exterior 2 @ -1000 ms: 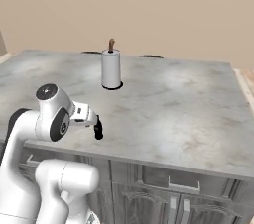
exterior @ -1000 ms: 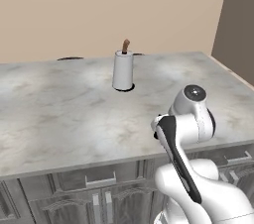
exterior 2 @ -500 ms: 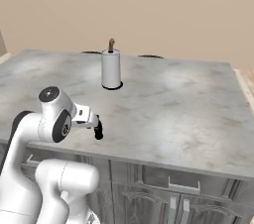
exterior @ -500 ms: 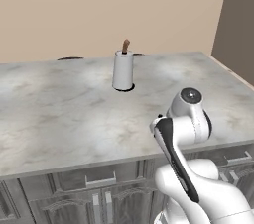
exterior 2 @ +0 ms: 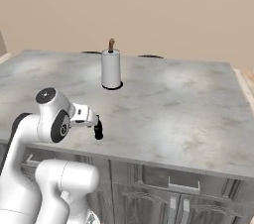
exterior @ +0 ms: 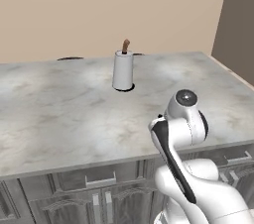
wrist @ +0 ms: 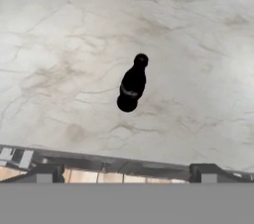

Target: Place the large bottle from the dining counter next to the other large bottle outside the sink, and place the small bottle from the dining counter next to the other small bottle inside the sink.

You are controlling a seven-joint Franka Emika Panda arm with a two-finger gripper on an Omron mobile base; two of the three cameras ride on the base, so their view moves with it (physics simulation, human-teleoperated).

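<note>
A black bottle (wrist: pixel 132 85) stands upright on the grey marble counter (wrist: pixel 59 44), a short way in from its front edge. In the right base view the same bottle (exterior 2: pixel 98 130) shows as a dark shape just right of my white hand (exterior 2: pixel 81 114). My gripper (wrist: pixel 128 172) hovers above and in front of the bottle, apart from it. It is open, with its fingertips (wrist: pixel 47 171) spread wide and nothing between them. From these frames I cannot tell whether this bottle is the large or the small one. In the left base view my arm (exterior: pixel 178 129) covers the bottle's spot.
A white paper towel roll on a holder (exterior: pixel 123 69) stands at the back middle of the counter (exterior 2: pixel 188 104); it is also in the right base view (exterior 2: pixel 111 68). Grey cabinet doors (exterior 2: pixel 173 193) run below the front edge. A beige wall rises behind.
The arm's upper joint has drifted slightly left in the left base view. The bottle and the towel roll have stayed put.
</note>
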